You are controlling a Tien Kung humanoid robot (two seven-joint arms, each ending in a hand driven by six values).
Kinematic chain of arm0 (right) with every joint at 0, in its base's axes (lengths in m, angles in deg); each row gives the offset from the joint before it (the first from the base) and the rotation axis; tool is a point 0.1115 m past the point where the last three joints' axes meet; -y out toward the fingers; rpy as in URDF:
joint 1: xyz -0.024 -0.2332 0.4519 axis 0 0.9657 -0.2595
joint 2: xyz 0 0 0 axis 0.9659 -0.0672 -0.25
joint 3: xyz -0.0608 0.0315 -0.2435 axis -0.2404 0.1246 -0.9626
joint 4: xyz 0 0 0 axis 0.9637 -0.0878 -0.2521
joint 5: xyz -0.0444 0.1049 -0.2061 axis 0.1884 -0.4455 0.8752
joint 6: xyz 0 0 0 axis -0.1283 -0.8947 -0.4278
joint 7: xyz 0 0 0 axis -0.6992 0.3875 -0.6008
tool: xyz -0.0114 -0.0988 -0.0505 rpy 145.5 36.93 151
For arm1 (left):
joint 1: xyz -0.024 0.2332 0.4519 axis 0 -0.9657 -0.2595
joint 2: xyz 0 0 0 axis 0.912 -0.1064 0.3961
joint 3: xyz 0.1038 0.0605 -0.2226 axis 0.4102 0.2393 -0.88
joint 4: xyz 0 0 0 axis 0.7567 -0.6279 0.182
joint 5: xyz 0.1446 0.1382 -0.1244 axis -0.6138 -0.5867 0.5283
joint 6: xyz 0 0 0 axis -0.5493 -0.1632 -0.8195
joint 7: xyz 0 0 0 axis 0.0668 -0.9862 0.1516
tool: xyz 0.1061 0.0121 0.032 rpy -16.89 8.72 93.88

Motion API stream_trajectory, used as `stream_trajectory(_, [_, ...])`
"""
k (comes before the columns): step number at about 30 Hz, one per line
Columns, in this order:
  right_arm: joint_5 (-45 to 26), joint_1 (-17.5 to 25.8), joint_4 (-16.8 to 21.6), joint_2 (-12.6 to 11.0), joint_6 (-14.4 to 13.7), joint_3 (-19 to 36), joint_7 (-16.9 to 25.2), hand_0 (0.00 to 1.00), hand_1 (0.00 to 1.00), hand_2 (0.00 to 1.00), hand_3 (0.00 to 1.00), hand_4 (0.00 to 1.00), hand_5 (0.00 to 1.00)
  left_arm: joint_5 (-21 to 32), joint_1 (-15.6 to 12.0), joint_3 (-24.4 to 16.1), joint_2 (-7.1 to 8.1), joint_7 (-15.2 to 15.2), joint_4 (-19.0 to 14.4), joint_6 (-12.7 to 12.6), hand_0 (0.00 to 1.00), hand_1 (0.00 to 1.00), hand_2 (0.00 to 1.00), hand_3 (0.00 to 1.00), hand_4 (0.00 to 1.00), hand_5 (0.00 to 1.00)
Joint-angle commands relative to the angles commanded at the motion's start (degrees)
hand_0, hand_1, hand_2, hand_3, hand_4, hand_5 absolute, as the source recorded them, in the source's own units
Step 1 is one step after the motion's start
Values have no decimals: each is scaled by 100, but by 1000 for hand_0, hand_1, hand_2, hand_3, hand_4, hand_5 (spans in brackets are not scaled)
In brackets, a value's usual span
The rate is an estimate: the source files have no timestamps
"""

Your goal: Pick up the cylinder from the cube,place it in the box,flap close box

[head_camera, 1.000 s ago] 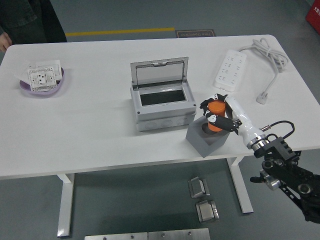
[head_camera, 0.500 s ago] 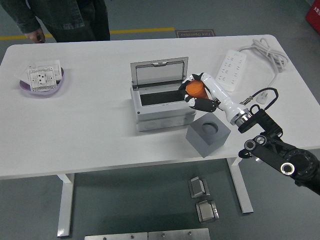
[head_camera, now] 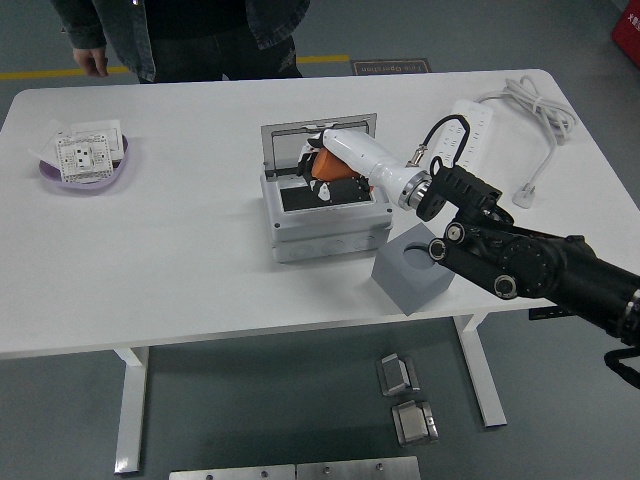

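The placing step is in hand: the right hand, fingers curled around the orange cylinder, holds it over the open grey box just beneath, the emptied cube behind the wrist, so next it should lower and let go.

A: Right robot hand is carrying the orange cylinder off the grey cube and is now holding it over the open box.

B: Cube's socket is showing empty. The arm is stretching further left across the tabletop, and the person at the far edge is stepping right.
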Motion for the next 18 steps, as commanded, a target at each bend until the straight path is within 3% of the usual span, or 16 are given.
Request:
stream_trajectory(7, [-499, -419, -777, 342, 1, -859, 207, 2, 210, 474, 320, 2, 2, -160, 71, -113, 44, -100, 11, 10, 642, 632, 553, 588, 618, 248])
stream_trajectory(18, [-712, -614, -1264, 424, 166, -1550, 515, 18, 236, 487, 352, 2, 2, -70, 203, 44, 64, -37, -14, 12, 642, 633, 553, 587, 615, 249])
